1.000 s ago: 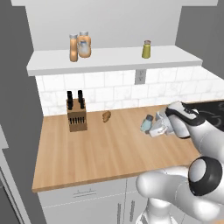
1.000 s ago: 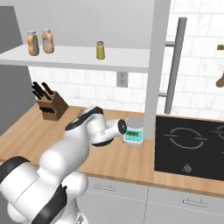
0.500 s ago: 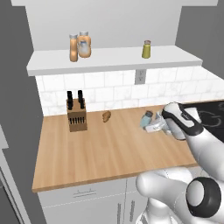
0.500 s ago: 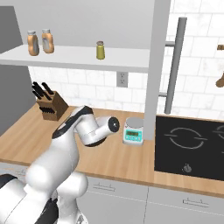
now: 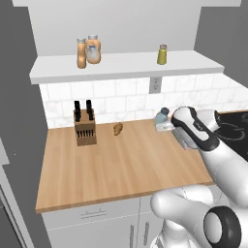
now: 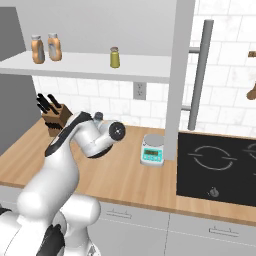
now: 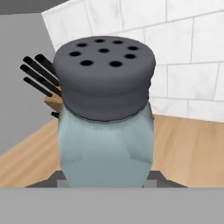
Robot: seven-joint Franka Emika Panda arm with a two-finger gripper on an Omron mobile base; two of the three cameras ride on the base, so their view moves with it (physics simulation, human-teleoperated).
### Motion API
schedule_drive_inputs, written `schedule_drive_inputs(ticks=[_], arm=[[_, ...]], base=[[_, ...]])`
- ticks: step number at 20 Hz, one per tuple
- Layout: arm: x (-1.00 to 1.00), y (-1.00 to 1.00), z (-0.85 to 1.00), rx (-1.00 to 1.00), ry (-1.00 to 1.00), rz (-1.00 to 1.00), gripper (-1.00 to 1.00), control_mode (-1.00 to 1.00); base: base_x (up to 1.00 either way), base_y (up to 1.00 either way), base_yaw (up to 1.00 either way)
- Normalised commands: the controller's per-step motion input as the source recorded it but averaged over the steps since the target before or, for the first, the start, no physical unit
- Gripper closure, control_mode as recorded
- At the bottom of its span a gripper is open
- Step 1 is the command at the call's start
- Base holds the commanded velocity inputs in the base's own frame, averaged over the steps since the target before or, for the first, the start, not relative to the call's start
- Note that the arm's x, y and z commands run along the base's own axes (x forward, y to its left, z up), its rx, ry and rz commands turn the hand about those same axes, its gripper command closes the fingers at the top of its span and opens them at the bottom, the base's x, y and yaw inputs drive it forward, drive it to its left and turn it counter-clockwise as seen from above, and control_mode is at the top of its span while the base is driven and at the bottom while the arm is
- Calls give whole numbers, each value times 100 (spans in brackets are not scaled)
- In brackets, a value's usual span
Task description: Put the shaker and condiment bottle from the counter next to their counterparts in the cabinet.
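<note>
The shaker was clamped upright in the gripper, well below the yellow-green shaker on the cabinet shelf.

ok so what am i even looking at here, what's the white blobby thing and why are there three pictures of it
It is a rendered kitchen with a white robot arm on a driving base. Two pictures come from cameras on the base, behind the arm to its left and right, so they show one scene from two sides. The third comes from a camera on the hand, looking along the tool.

On the wooden counter stand a knife block, a small brown item and a kitchen scale. The black cooktop lies beside it. On the shelf above are two orange bottles and a yellow-green shaker.

The tool is shut on a blue-grey shaker with a dark holed cap, seen close up in the hand picture.
</note>
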Motion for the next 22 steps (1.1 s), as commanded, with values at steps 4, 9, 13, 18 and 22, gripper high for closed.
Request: schedule_drive_inputs(ticks=[4,9,13,18,22], arm=[[45,1,33,6,0,-19,100,-100],[41,0,72,9,0,-17,100,-100],[7,0,68,9,0,-18,100,-100],[-3,0,32,5,0,-16,100,-100],[0,0,27,3,0,-14,100,-100]], base=[[0,0,0],[0,0,0],[0,0,0],[0,0,0],[0,0,0]])
